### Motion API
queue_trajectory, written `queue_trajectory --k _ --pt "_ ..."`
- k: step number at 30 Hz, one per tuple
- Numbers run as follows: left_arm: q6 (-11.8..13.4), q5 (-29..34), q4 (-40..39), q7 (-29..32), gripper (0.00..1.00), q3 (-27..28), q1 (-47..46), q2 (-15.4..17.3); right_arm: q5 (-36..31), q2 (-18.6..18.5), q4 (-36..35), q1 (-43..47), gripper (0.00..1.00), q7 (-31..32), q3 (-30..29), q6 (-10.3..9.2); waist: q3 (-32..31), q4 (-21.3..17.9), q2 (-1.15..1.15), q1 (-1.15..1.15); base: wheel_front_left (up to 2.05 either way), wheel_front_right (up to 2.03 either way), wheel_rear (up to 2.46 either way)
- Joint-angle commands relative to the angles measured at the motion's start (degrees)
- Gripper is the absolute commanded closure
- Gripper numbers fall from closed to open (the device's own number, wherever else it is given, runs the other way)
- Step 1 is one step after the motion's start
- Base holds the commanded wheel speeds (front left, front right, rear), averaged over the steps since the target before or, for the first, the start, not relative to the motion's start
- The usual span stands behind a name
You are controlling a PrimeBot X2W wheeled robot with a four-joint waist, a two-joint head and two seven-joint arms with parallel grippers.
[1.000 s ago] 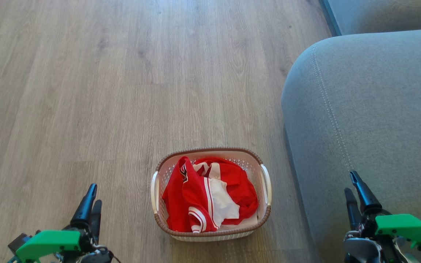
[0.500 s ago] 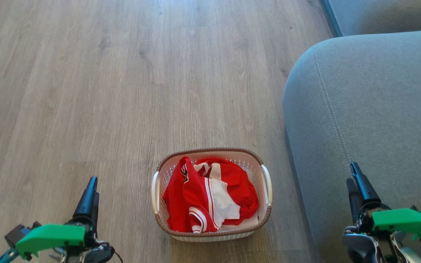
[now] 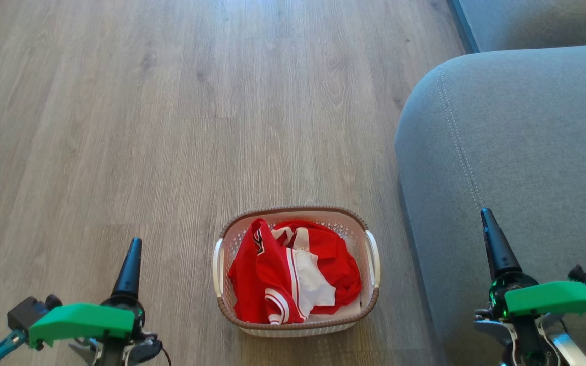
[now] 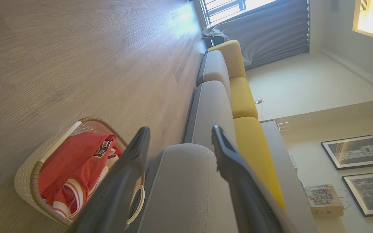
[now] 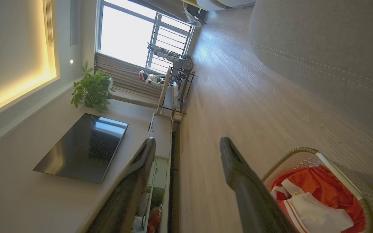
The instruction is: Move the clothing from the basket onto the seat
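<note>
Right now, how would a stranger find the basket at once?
Find the big grey sofa seat on the right. On the wooden floor left of it stands a small oval white basket. Its brown rim and the red clothing inside set it apart.

Head looks down; sideways wrist views share the basket (image 3: 293, 209).

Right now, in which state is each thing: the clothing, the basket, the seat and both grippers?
grey sofa seat: no garment on the part in view.
laundry basket: upright on the wooden floor, beside the seat.
red clothing: crumpled, inside the basket.
left gripper: open, holding nothing.
right gripper: open, holding nothing.
</note>
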Motion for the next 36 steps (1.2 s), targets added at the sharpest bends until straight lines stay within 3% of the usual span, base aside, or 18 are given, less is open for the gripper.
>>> queue_trajectory --k 1,20,36 --pt "0.2 1.6 -2.6 -0.7 0.00 0.1 -2.2 0.4 -1.9 -0.4 -2.3 -1.2 0.00 -0.2 -0.7 0.19 0.0 0.0 0.00 0.00 0.00 0.00 0.00" --pt "1.2 22.1 -3.9 -4.0 0.00 -1.9 -0.6 0.6 -24.1 2.4 -4.5 0.3 0.00 -0.3 -3.1 0.27 -0.5 0.7 0.00 0.00 0.00 0.00 0.00" --pt "2.1 34.8 -4.2 -6.5 0.00 -2.6 0.4 1.6 -38.3 4.5 -5.0 1.0 0.00 -0.3 -5.8 0.33 -0.6 1.0 0.00 0.00 0.00 0.00 0.00"
